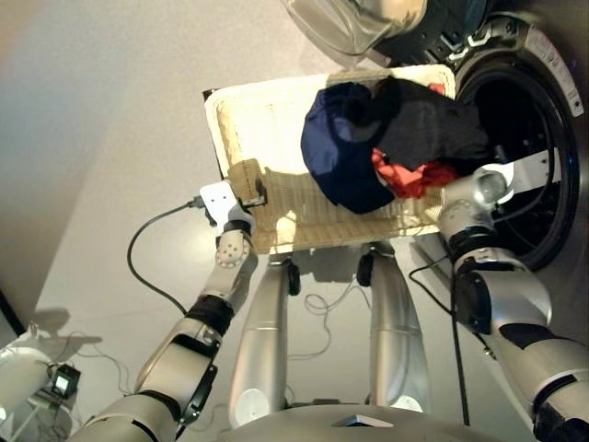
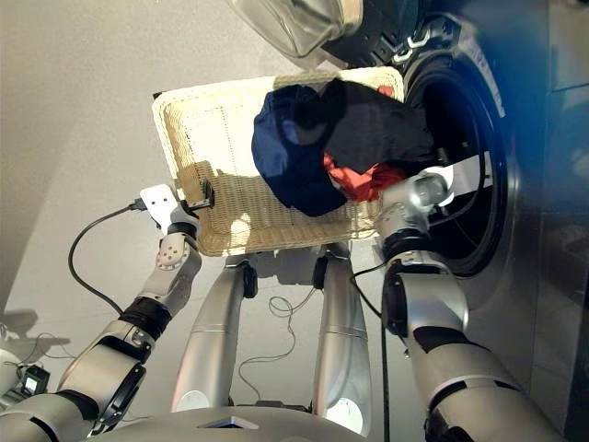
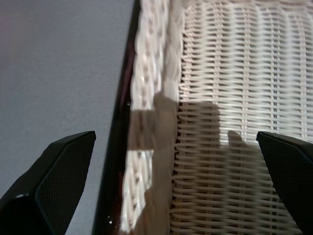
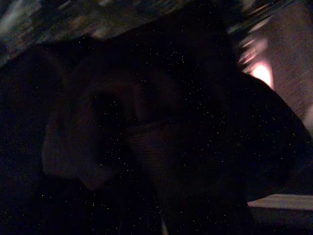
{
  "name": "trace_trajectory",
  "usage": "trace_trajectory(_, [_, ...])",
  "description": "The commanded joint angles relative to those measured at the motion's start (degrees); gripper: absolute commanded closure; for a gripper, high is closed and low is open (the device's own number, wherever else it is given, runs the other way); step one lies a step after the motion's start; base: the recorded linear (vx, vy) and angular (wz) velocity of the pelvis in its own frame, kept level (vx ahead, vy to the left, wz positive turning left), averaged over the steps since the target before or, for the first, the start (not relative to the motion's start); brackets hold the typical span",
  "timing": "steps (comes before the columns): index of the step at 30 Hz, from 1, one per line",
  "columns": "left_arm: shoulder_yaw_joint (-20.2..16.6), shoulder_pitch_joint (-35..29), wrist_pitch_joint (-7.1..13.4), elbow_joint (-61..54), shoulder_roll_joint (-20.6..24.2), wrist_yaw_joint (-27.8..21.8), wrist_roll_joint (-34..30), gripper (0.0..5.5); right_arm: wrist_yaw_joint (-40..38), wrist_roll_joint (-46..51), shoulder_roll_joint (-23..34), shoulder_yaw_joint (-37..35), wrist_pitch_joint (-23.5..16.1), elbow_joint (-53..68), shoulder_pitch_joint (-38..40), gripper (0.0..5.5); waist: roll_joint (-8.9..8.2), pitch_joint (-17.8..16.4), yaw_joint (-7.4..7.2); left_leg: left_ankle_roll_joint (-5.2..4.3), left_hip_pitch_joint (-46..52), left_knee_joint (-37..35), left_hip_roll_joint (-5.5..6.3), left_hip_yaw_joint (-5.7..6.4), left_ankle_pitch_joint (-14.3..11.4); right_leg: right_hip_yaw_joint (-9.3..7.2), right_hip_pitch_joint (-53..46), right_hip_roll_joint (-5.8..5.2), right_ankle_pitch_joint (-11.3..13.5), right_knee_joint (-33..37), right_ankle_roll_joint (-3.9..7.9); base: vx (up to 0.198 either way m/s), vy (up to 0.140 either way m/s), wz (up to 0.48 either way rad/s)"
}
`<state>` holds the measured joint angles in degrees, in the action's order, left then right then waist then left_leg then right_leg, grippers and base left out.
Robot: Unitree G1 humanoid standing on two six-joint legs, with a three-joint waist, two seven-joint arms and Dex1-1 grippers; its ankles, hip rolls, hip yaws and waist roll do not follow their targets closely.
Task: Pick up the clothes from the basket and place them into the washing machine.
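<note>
The basket (image 1: 248,120) lies on a dark stand beside the washing machine (image 1: 552,55), whose dark drum opening (image 1: 529,110) faces it. The clothes are heaped at the basket's end nearest the machine: a navy blue one (image 1: 336,147), a black one (image 1: 428,120) over it, and a coral-red one (image 1: 409,177) beneath. My left gripper (image 3: 176,134) is open, one finger on each side of the basket's far-side rim (image 3: 151,73), holding nothing. My right gripper (image 1: 471,164) reaches in at the black garment's edge by the drum mouth; its wrist view shows mostly dark cloth.
The machine's glass door (image 1: 354,23) hangs open above the basket. A black cable (image 1: 147,253) loops over the grey floor to the left, and a small device (image 1: 60,378) with wires sits at the lower left corner.
</note>
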<state>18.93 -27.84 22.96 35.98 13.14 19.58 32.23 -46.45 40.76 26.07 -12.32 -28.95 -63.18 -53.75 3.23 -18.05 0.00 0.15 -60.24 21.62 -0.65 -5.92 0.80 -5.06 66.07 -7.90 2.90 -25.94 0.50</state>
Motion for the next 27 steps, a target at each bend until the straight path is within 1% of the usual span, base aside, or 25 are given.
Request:
trace_trajectory(1, [-0.38, 1.78, 2.74, -0.1, 1.12, -0.55, -0.48, 0.0, -7.01, -3.83, 12.03, -1.3, -3.77, -0.97, 1.95, 5.5, 2.18, 4.76, -1.81, 0.01, 0.57, 4.0, -0.04, 2.87, -8.35, 0.21, -1.86, 0.25, -6.03, -1.21, 5.98, 0.0, 0.0, 0.0])
trace_trajectory(2, [0.19, 2.11, 2.83, 0.19, 1.62, -0.77, -0.53, 0.0, -8.51, -5.03, 17.26, -1.12, -3.45, -1.71, 2.24, 5.5, 1.9, 5.44, -1.88, 0.05, 0.11, 4.43, -0.04, 3.13, -8.48, 0.36, -1.31, 0.21, -6.22, -1.62, 6.01, 0.0, 0.0, 0.0])
trace_trajectory(4, [0.88, 2.17, 2.83, 0.51, 1.72, -0.82, -0.5, 0.0, -7.23, -4.27, 21.12, -0.24, -2.82, -3.26, 2.36, 5.5, 1.85, 6.26, -1.63, -0.02, -0.48, 4.57, -0.16, 3.33, -8.53, 0.57, -0.65, 0.01, -6.34, -1.96, 6.12, 0.0, 0.0, 0.0])
trace_trajectory(5, [0.96, 2.18, 2.87, 0.53, 1.59, -0.84, -0.46, 0.0, -6.71, -3.8, 21.5, -0.07, -2.87, -3.73, 2.2, 5.5, 1.95, 6.44, -1.54, -0.02, -0.61, 4.56, -0.14, 3.31, -8.52, 0.59, -0.5, -0.01, -6.36, -2.0, 6.13, 0.0, 0.0, 0.0])
trace_trajectory(6, [1.31, 1.84, 2.87, 1.04, 1.46, -0.65, -0.31, 0.0, -5.01, -3.31, 21.53, 1.61, -2.55, -3.68, 1.85, 5.5, 1.77, 6.95, -1.42, -0.07, -0.56, 4.39, -0.18, 3.34, -8.46, 0.65, -0.59, -0.18, -6.3, -1.91, 6.2, 0.0, 0.0, 0.0])
trace_trajectory(8, [1.78, 1.38, 3.06, 2.11, 0.84, -0.73, -0.29, 0.0, -2.97, -2.63, 19.02, 3.53, -2.65, -3.44, 0.62, 5.5, 1.74, 7.28, -1.36, -0.12, -0.3, 3.96, -0.05, 3.28, -8.37, 0.74, -0.82, -0.22, -6.16, -1.59, 6.13, 0.0, 0.0, 0.0])
trace_trajectory(9, [1.96, 0.99, 3.25, 2.47, 0.55, -0.73, -0.31, 0.0, -0.76, -1.87, 17.31, 4.72, -2.47, -3.29, 0.19, 5.5, 1.65, 7.43, -1.3, -0.2, -0.07, 3.66, -0.01, 3.18, -8.32, 0.74, -1.08, -0.27, -6.02, -1.28, 6.14, 0.0, 0.0, 0.0])
trace_trajectory(10, [2.0, 0.68, 3.44, 2.83, 0.39, -0.87, -0.14, 0.0, 1.66, -0.81, 15.79, 6.15, -2.33, -3.0, -0.31, 3.77, 1.49, 7.55, -1.32, -0.27, 0.18, 3.34, 0.03, 3.11, -8.24, 0.78, -1.31, -0.27, -5.83, -0.96, 6.13, 0.0, 0.0, 0.0])
trace_trajectory(11, [1.92, 0.33, 3.48, 3.14, 0.16, -1.13, 0.0, 0.0, 5.21, 0.38, 14.16, 7.77, -2.13, -2.21, -0.32, 0.0, 1.37, 7.53, -1.42, -0.34, 0.37, 3.11, 0.02, 3.07, -8.11, 0.77, -1.58, -0.32, -5.64, -0.73, 6.11, 0.0, 0.0, 0.0])
trace_trajectory(12, [1.75, -0.17, 3.48, 3.76, -0.09, -1.4, 0.26, 0.0, 8.74, 1.78, 12.15, 9.23, -1.73, -1.73, -0.11, 0.0, 1.32, 7.61, -1.48, -0.48, 0.71, 2.74, 0.0, 3.01, -7.96, 0.71, -1.91, -0.32, -5.44, -0.4, 6.09, 0.0, 0.0, 0.0])
trace_trajectory(15, [0.74, -1.15, 3.35, 3.88, -0.46, -2.23, 1.09, 0.0, 15.22, 4.24, 6.6, 12.71, -2.11, 2.9, 1.4, 0.0, 1.11, 7.38, -1.96, -0.84, 2.14, 1.2, 0.11, 3.05, -7.38, 0.5, -3.51, -0.26, -5.03, 0.81, 6.09, 0.0, 0.0, 0.0])
trace_trajectory(16, [0.33, -1.25, 3.21, 3.93, -0.43, -2.51, 1.26, 0.0, 16.19, 3.83, 5.22, 13.04, -2.05, 3.71, 2.33, 0.0, 1.0, 7.23, -2.1, -0.95, 2.49, 0.92, 0.15, 3.05, -7.17, 0.3, -4.05, -0.32, -4.88, 1.09, 6.09, 0.0, 0.0, 0.0])
trace_trajectory(17, [0.28, -1.2, 3.2, 3.95, -0.36, -2.56, 1.28, 0.0, 16.13, 3.75, 5.1, 13.02, -2.04, 3.86, 2.45, 0.0, 0.97, 7.19, -2.19, -0.96, 2.59, 0.86, 0.16, 3.08, -7.13, 0.26, -4.17, -0.33, -4.86, 1.15, 6.09, 0.0, 0.0, 0.0])
trace_trajectory(18, [-0.4, -1.05, 3.06, 3.25, -0.49, -3.66, 1.76, 0.0, 19.25, 2.84, 2.01, 15.08, -1.74, 7.18, 3.82, 0.0, 0.86, 6.93, -2.27, -1.2, 3.58, -0.28, 0.22, 3.19, -6.55, -0.04, -5.22, -0.44, -4.36, 1.98, 6.14, 0.0, 0.0, 0.0])
trace_trajectory(19, [-0.67, -0.86, 2.99, 3.22, -0.47, -4.21, 2.07, 0.0, 20.67, 1.49, 0.9, 16.02, -1.1, 7.69, 4.7, 0.0, 0.73, 6.87, -2.25, -1.32, 4.33, -1.09, 0.33, 3.24, -6.24, -0.19, -5.96, -0.44, -4.09, 2.68, 6.19, 0.0, 0.0, 0.0])
trace_trajectory(21, [-1.01, -0.71, 3.06, 3.02, -0.5, -5.51, 2.8, 0.0, 22.86, -0.68, -0.45, 18.13, 0.27, 8.58, 5.76, 0.0, 0.43, 6.65, -2.2, -1.65, 6.05, -3.17, 0.34, 3.2, -5.33, -0.58, -7.55, -0.6, -3.29, 4.3, 6.42, 0.0, 0.0, 0.0])
trace_trajectory(22, [-0.86, -0.75, 2.98, 3.12, -0.54, -6.41, 3.09, 0.0, 24.35, -4.0, -0.48, 20.63, 1.77, 9.19, 6.21, 0.0, 0.16, 6.49, -2.2, -1.82, 7.0, -4.21, 0.4, 3.21, -4.77, -0.77, -8.51, -0.64, -2.86, 5.4, 6.49, 0.0, 0.0, 0.0])
trace_trajectory(26, [1.17, -1.62, 2.27, 4.67, -1.18, -10.39, 3.66, 0.0, 27.63, -11.12, -2.75, 26.17, 4.83, 10.34, 8.55, 0.0, -0.67, 5.53, -2.52, -2.47, 11.58, -8.36, 0.68, 3.14, -2.83, -1.34, -12.86, -0.29, -0.99, 9.69, 6.91, 0.0, 0.0, 0.0])
trace_trajectory(27, [1.15, -1.65, 2.3, 4.73, -1.18, -10.44, 3.68, 0.0, 27.6, -11.15, -2.76, 26.17, 4.86, 10.38, 8.57, 0.0, -0.66, 5.37, -2.54, -2.47, 11.84, -8.53, 0.68, 3.16, -2.75, -1.37, -13.12, -0.28, -0.93, 9.83, 6.91, 0.0, 0.0, 0.0])
